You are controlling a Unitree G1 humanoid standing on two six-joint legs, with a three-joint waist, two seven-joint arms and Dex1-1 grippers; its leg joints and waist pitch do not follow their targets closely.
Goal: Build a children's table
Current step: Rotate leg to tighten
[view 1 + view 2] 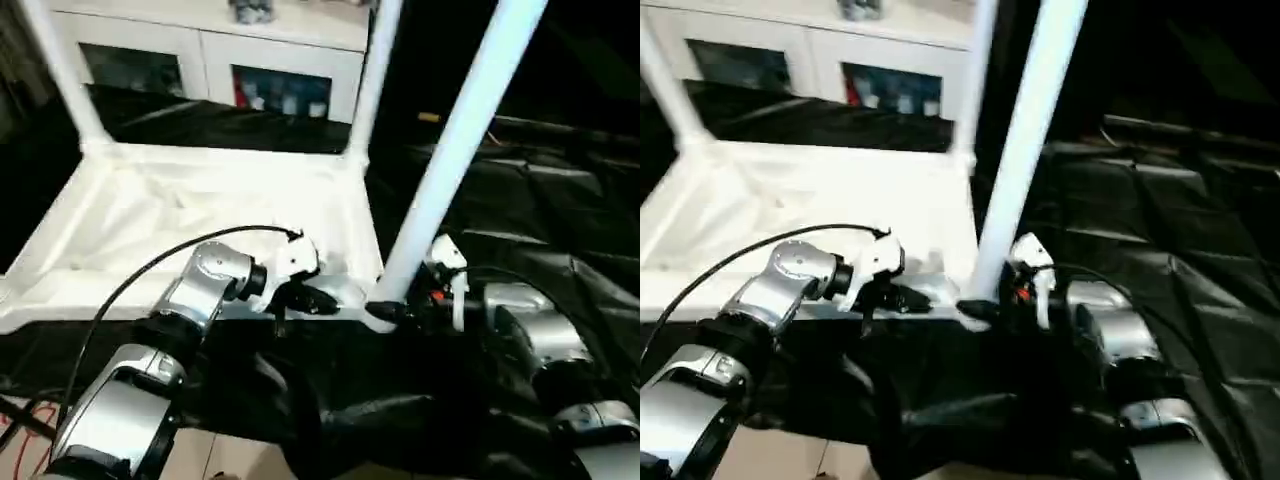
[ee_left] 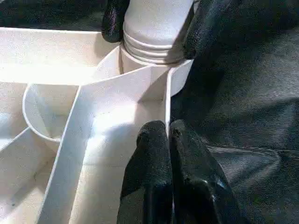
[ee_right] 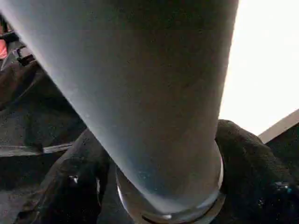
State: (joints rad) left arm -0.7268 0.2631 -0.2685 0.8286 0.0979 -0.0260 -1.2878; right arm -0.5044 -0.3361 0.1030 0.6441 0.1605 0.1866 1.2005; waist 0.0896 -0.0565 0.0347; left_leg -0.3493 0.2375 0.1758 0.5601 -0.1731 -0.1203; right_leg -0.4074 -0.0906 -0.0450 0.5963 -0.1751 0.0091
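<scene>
A black-draped work table [image 1: 560,200] carries everything. On it the white tabletop [image 1: 200,215] lies upside down, ribbed underside up, taking up the left and middle of the work table and reaching its near edge. A white cabinet [image 1: 215,60] with glass doors stands behind the far edge.

Three white legs rise from the tabletop's corner sockets. One leg [image 1: 60,70] stands at the far left corner and another [image 1: 375,75] at the far right corner. The third leg [image 1: 455,150] sits in the near right corner socket [image 2: 140,65] and leans to the right; its ribbed foot shows just above the socket rim in the left wrist view, though how deep it is seated is hard to judge.

The right gripper [image 1: 405,312] is at the base of this near right leg, its black fingers [image 2: 208,28] set on either side of the tube just above the socket. In the right wrist view the fingers wrap both sides of the leg, so it is grasping the leg.

The left gripper [image 2: 169,135] rests at the near edge of the tabletop, just left of that same corner. Its two fingertips are pressed together, clenched, with the thin upright edge wall of the tabletop seemingly meeting them at the tips; whether the wall is pinched between them I cannot tell.
</scene>
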